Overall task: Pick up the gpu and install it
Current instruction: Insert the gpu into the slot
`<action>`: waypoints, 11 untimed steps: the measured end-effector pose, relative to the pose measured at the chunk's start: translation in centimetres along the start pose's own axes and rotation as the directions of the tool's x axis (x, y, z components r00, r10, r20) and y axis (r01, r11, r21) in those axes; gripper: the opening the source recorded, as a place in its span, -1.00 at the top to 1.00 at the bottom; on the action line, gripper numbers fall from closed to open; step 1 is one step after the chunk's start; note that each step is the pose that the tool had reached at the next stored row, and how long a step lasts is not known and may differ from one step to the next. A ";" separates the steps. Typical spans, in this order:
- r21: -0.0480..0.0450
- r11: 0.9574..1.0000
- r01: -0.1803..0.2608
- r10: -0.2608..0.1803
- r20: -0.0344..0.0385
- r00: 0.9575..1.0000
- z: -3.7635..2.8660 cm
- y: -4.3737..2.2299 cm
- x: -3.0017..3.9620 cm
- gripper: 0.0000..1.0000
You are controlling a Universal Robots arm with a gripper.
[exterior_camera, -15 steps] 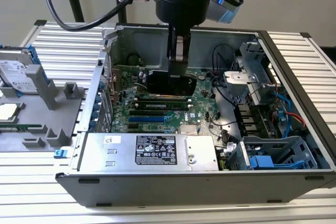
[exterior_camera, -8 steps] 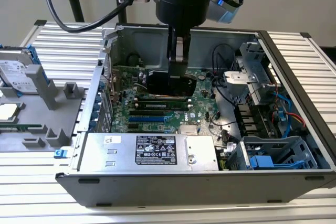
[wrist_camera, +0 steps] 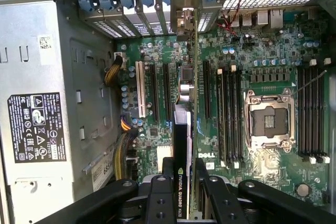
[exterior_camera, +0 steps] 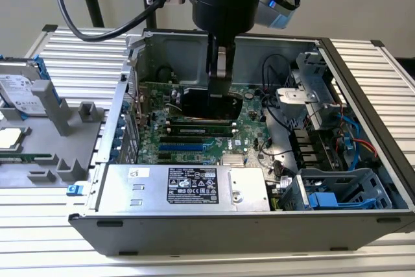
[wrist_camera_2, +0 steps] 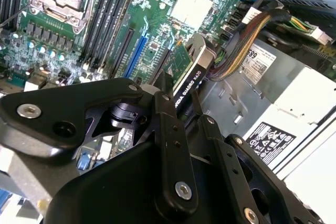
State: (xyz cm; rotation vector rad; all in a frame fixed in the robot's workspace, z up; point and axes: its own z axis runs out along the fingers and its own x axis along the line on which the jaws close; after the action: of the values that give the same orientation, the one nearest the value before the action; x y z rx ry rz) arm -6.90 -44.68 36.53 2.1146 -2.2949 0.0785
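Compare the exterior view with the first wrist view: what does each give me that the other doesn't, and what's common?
Exterior view: the hard drive on the grey fixture outside the case, and the blue drive cage. First wrist view: the empty CPU socket and the white slot. Shared: the tool shut on the gpu, held edge-on over the motherboard, and the power supply.
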 end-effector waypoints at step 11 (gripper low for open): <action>0.000 1.000 0.000 0.000 0.000 1.000 0.31 0.01 -0.01 1.00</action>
State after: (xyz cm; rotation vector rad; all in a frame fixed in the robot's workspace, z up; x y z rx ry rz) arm -6.90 -44.68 36.21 2.1144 -2.2946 0.0789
